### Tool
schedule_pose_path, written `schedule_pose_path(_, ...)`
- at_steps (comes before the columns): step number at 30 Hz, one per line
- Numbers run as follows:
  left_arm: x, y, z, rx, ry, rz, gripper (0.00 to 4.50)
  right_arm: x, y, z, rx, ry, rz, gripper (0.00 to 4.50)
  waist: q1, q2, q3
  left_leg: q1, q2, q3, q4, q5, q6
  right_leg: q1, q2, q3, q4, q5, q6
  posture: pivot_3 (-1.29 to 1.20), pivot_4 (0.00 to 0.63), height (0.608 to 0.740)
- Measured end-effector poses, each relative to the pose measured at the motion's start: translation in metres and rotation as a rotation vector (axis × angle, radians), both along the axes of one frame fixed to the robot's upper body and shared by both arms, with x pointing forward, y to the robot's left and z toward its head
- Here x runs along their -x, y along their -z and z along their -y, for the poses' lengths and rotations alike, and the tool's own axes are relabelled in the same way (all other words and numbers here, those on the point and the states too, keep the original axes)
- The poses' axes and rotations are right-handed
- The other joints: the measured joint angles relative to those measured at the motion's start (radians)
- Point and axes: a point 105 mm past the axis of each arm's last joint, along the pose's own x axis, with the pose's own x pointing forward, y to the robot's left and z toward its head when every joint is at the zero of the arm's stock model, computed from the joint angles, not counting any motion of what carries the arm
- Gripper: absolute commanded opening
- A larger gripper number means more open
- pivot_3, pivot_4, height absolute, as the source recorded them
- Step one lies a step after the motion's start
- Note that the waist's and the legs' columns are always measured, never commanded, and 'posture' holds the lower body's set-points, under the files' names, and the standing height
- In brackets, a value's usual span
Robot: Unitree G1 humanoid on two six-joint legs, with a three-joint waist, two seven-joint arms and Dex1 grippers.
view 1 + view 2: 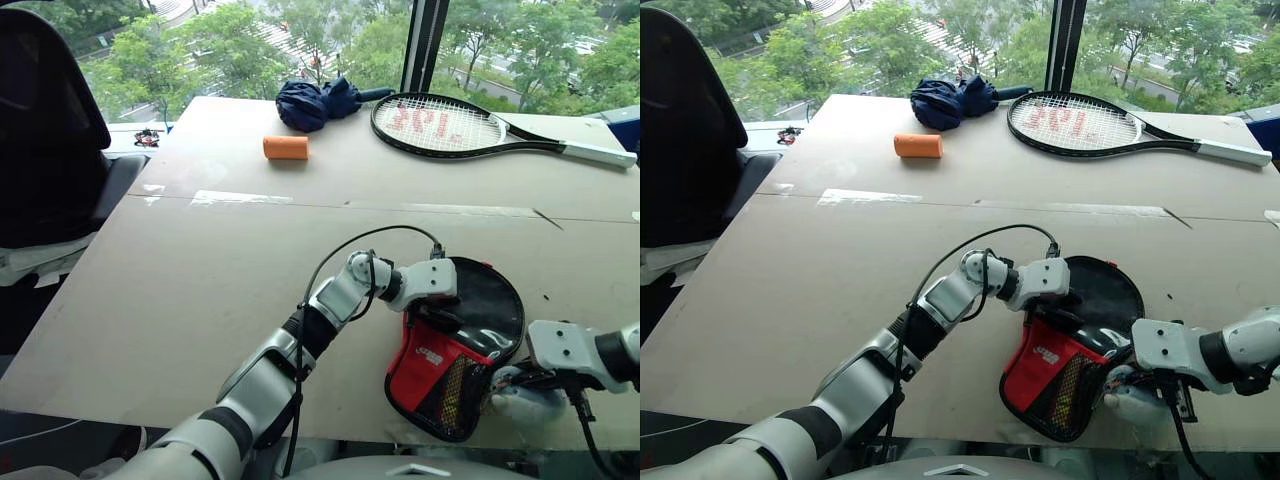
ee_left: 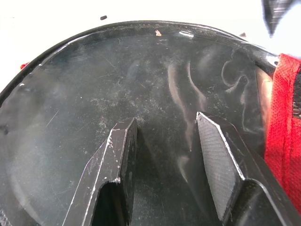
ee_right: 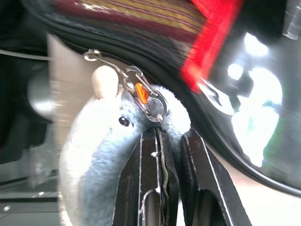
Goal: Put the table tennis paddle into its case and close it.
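paddle [image 1: 487, 300] is already inside the case [image 1: 445, 370]: the glossy black round face shows through the clear top half, the handle end is hidden under the red logo panel and mesh pocket. so insertion looks done and the step in hand is closing, as i read it.

location: case lies flat on the table [image 1: 200, 300] at the near edge, about 5 o'clock in the left eye view. tennis racket [image 1: 440, 125], navy umbrella [image 1: 318, 102] and an orange cylinder [image 1: 286, 147] sit well apart at the far edge, 12 to 1 o'clock.

left gripper [image 2: 162, 136]: reaches in from 9 o'clock, fingers parted and pressed down on the case's glossy top, nothing clamped between them. it looks to be pinning the paddle and case in place.

right gripper [image 3: 164, 136]: at the case's near-right rim, fingers closed, seemingly on the cord or clasp of the fuzzy grey-blue ball charm [image 3: 99, 150]. charm hangs by a metal clip from the zip edge, so this is probably the zipper pull.

orientation: long axis runs roughly 1 o'clock to 7 o'clock in the left eye view, round head end toward 1, handle end toward 7 near the table edge.

next move, my guess: let go of the charm and draw both grippers back from the case. risk: the case sliding off the near edge.
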Motion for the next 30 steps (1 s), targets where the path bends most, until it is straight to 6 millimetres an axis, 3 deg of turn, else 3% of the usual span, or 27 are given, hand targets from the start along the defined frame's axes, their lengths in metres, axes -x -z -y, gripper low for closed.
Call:
schedule_pose_path(2,0.000,0.000,0.000,0.000,-0.001,0.000,2.00,-0.003,0.000,0.001,-0.005,0.010,0.013,1.29,0.000,0.001,0.000,0.000,0.000,0.000,0.000,0.000,0.000,0.000,0.000,0.000,0.000,0.000,0.000,0.00,0.150,0.740)
schedule_pose_path(8,-0.002,-0.001,-0.001,0.000,-0.008,0.000,2.00,0.005,-0.006,0.008,-0.066,0.034,-0.043,4.25,-0.002,0.000,0.000,0.000,0.000,0.000,0.000,0.000,0.000,0.000,0.000,0.000,0.000,0.000,0.000,0.00,0.150,0.740)
schedule_pose_path(9,-0.003,-0.001,-0.002,0.000,-0.012,-0.001,2.00,0.005,-0.009,0.010,-0.087,0.041,-0.039,4.47,-0.003,0.000,0.000,0.000,0.000,0.000,0.000,0.000,0.000,0.000,0.000,0.000,0.000,0.000,0.000,0.00,0.150,0.740)
schedule_pose_path(14,-0.012,-0.005,-0.011,0.000,-0.051,0.006,2.00,0.005,-0.035,0.025,-0.212,0.084,-0.040,4.47,-0.014,0.003,0.002,0.000,0.000,0.000,-0.002,0.000,0.000,0.000,0.000,0.001,0.000,0.000,0.000,0.00,0.150,0.740)
schedule_pose_path(17,-0.020,-0.011,-0.019,0.030,-0.098,-0.012,2.00,-0.010,-0.058,0.035,-0.336,0.160,0.044,4.47,-0.024,0.005,0.005,0.000,0.000,0.000,-0.004,0.000,0.000,-0.001,0.000,0.001,0.000,0.000,0.000,0.00,0.150,0.740)
schedule_pose_path(20,-0.028,-0.018,-0.038,0.077,-0.158,-0.032,2.00,-0.022,-0.063,0.049,-0.399,0.252,0.097,4.47,-0.025,0.009,0.009,-0.001,0.000,0.000,-0.006,0.000,-0.001,-0.003,0.000,0.001,0.001,0.000,0.000,0.00,0.150,0.740)
schedule_pose_path(24,-0.038,-0.040,-0.073,0.187,-0.249,-0.044,2.00,-0.036,-0.050,0.063,-0.474,0.380,0.154,4.47,-0.025,0.012,0.015,-0.008,0.000,0.002,-0.006,0.005,-0.007,-0.014,0.000,0.003,0.004,0.000,-0.001,0.00,0.150,0.740)
schedule_pose_path(28,-0.038,-0.071,-0.127,0.293,-0.358,-0.010,2.00,-0.049,-0.023,0.071,-0.547,0.464,0.208,4.47,-0.030,0.014,0.017,-0.016,0.000,0.004,-0.007,0.006,-0.009,-0.024,0.000,0.005,0.007,0.000,-0.001,0.00,0.150,0.740)
schedule_pose_path(30,-0.033,-0.072,-0.153,0.297,-0.418,-0.020,2.00,-0.051,-0.012,0.077,-0.558,0.505,0.203,4.47,-0.038,0.020,0.019,-0.016,0.000,0.006,-0.006,0.006,-0.009,-0.025,0.000,0.007,0.008,0.000,-0.001,0.00,0.150,0.740)
